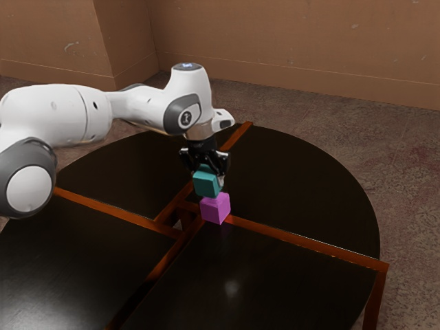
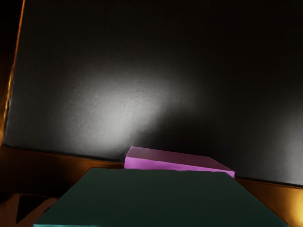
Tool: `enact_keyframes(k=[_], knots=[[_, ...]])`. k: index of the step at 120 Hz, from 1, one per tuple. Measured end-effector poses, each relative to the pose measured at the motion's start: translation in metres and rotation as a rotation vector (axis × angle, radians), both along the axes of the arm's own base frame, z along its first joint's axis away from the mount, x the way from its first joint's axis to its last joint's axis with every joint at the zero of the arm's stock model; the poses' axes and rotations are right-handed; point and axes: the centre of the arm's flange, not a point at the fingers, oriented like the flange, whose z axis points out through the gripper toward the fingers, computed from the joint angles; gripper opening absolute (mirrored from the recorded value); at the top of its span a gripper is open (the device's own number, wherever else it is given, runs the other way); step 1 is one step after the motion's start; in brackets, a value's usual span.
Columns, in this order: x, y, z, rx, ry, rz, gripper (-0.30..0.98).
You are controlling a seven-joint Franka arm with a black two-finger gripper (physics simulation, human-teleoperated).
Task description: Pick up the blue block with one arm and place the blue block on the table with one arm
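Note:
The gripper (image 1: 207,172) points down above the middle of the table (image 1: 302,206), its fingers closed on the teal-blue block (image 1: 205,183) from two sides. Just below that block, a pink-purple block (image 1: 215,208) rests by the crossing of the wooden strips; whether the two blocks touch, I cannot tell. In the wrist view the blue block (image 2: 161,198) looms large and dark at the lower edge, partly hiding the pink block (image 2: 175,161) beyond it.
Orange-brown wooden strips (image 1: 302,242) divide the round dark tabletop, with a small gap between them near the centre. The arm comes in from the exterior view's left, over the table. Carpet and a wall lie beyond.

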Motion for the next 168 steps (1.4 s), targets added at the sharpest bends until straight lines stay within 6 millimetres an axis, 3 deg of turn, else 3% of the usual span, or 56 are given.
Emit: enact_keyframes(k=[18,33,55,67,84,110,125,133,138,142,148,153,157,168], knots=[[-0.002,0.091,-0.002,0.013,0.021,0.119,0.36],[-0.005,0.121,-0.034,0.018,0.073,0.151,0.37],[-0.009,0.134,-0.07,0.021,0.129,0.158,0.37],[-0.011,0.135,-0.079,0.02,0.144,0.156,0.37],[-0.012,0.139,-0.085,0.019,0.153,0.157,0.37],[-0.013,0.139,-0.089,-0.004,0.157,0.162,0.56],[-0.011,0.138,-0.076,-0.007,0.14,0.158,0.62],[-0.01,0.136,-0.059,-0.007,0.116,0.155,0.64],[-0.009,0.134,-0.038,-0.006,0.087,0.151,0.64],[-0.009,0.132,-0.012,-0.005,0.052,0.147,0.65],[-0.013,0.116,0.049,-0.002,-0.019,0.125,0.66],[-0.023,0.088,0.105,0.002,-0.07,0.077,0.66],[-0.033,0.061,0.139,0.002,-0.095,0.021,0.67],[-0.066,-0.009,0.2,-0.009,-0.101,-0.195,0.67]])
